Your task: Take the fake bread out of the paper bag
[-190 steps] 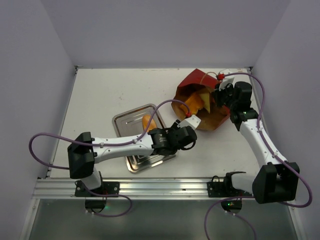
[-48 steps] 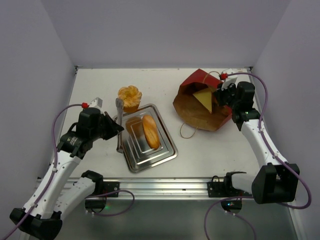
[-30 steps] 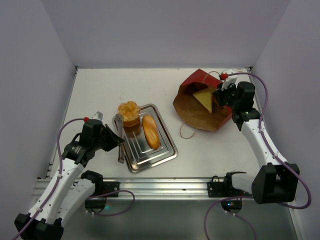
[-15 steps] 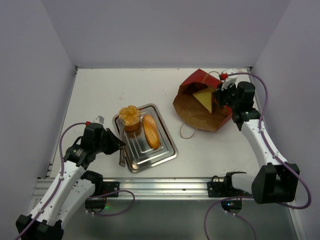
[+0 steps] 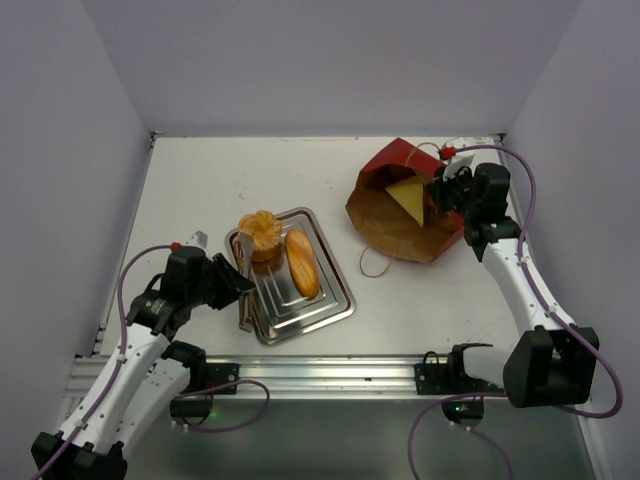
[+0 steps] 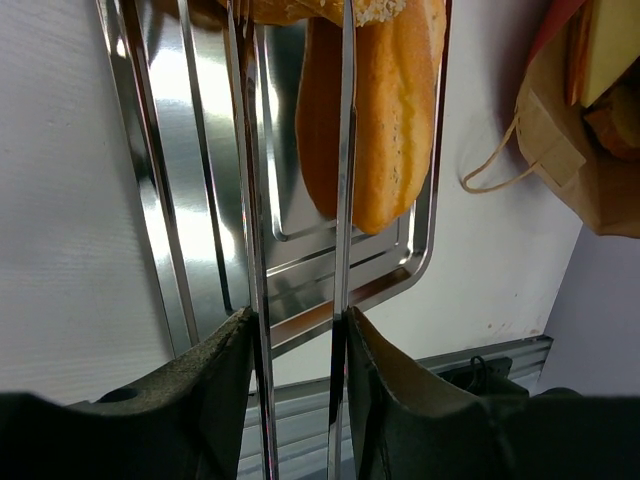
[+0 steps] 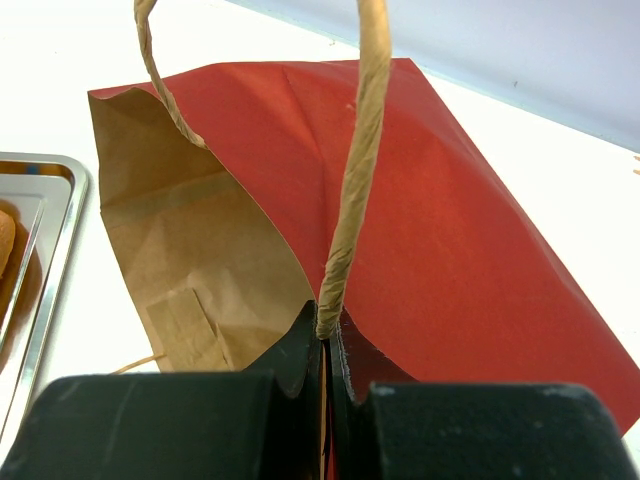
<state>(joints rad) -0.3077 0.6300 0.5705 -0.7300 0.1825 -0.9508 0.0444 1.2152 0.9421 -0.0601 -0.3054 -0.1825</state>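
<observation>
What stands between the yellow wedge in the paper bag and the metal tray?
Nothing visible. The wedge lies exposed in the paper bag's open mouth, which the right gripper holds; between bag and tray there is only table and a flat string handle.

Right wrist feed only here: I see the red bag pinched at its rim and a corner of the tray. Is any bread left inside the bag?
Observer: Yes. The top view shows a pale yellow wedge lying in the open mouth of the paper bag.
Operator: What is the left arm doing?
Observer: The left gripper holds metal tongs. Their tips are open at a round loaf at the far left corner of the tray.
Operator: What is on the tray itself?
Observer: A long loaf lies flat in it, beside the tongs.
</observation>
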